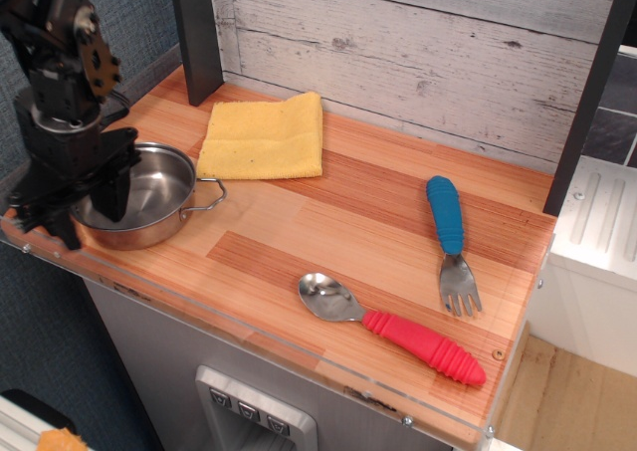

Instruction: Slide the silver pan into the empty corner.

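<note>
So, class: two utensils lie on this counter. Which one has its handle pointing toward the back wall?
The blue-handled fork. Its handle points toward the plank wall with its tines toward the front edge. The red-handled spoon lies along the front edge, its handle running toward the right corner.

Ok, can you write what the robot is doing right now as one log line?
phase: releasing | gripper: straddling near rim of silver pan | pan: upright, front-left corner of table | yellow cloth: behind pan

Wood tabletop (299, 242) — w/ silver pan (149, 197), yellow cloth (264, 137), spoon (393, 327), fork (451, 242).
</note>
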### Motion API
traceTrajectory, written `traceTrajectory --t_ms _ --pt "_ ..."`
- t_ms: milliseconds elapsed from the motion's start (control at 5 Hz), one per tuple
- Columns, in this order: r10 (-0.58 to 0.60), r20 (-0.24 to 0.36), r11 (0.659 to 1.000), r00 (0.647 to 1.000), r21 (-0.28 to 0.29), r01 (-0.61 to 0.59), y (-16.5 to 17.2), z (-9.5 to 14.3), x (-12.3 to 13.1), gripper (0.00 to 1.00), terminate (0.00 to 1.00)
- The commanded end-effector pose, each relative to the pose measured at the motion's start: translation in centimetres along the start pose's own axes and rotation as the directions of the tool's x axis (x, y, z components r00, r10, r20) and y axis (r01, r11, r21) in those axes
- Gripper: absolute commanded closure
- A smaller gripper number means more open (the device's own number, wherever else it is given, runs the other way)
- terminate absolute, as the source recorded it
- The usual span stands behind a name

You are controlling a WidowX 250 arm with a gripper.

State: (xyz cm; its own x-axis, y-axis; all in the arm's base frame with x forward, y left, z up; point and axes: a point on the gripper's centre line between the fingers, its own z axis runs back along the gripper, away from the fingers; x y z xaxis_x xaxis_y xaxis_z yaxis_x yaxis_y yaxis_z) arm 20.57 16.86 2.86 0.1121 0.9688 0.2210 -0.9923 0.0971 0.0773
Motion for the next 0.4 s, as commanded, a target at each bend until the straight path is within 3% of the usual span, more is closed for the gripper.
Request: traceTrajectory --t_ms 0,200 --pt "0.000 0.037 0.999 0.999 -0.036 0.002 -0.1 3.6 -1.1 0.00 0.00" --pt "-0.008 0.029 0.999 1.000 -0.033 0.009 -0.9 5.1 -1.2 0.00 0.00"
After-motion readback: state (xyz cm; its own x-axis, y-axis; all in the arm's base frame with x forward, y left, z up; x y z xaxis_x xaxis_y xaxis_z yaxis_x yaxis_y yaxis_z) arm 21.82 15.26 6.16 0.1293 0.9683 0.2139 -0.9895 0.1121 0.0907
